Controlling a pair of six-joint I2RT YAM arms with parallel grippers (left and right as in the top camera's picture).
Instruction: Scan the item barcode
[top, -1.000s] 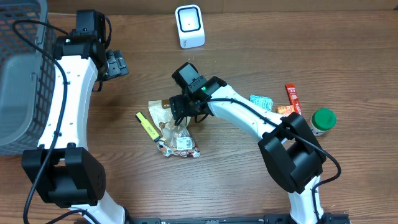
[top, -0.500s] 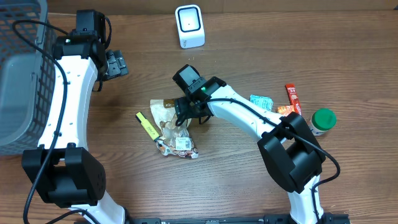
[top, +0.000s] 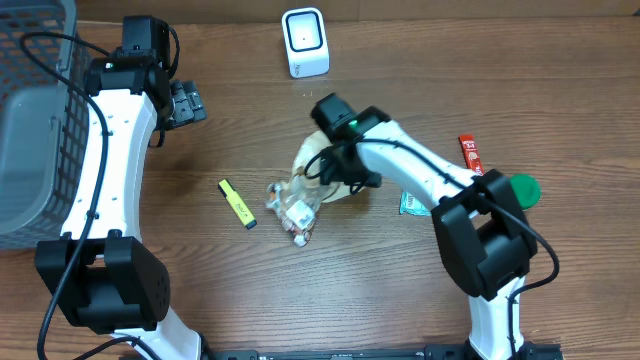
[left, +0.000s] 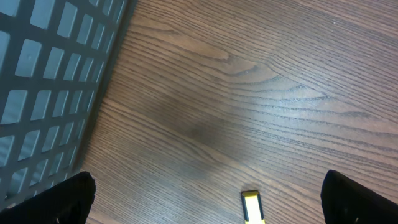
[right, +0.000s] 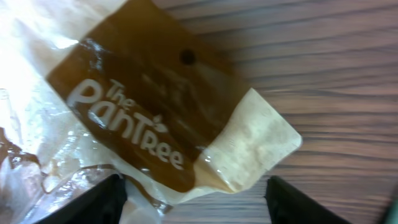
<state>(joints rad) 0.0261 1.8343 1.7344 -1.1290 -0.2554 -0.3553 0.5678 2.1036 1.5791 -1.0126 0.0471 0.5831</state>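
Observation:
A clear-and-brown snack bag (top: 300, 195) printed "The PanTree" (right: 124, 118) hangs down-left from my right gripper (top: 335, 172) near the table's middle. In the right wrist view the jaws of the right gripper (right: 196, 202) stand wide around the bag's top. The left finger touches the bag and bare wood shows beside the right finger. No barcode shows in that view. The white scanner (top: 304, 42) stands at the back centre, apart from the bag. My left gripper (top: 190, 103) hovers open and empty at the back left (left: 205, 202).
A grey wire basket (top: 30, 120) fills the left edge (left: 37, 81). A yellow marker-like item (top: 237, 203) lies left of the bag (left: 252, 210). At the right are a red stick pack (top: 470, 155), a teal packet (top: 410, 203) and a green-capped jar (top: 520, 190).
My right gripper has swung right, taking the snack bag with it away from the yellow item. The left arm has not moved.

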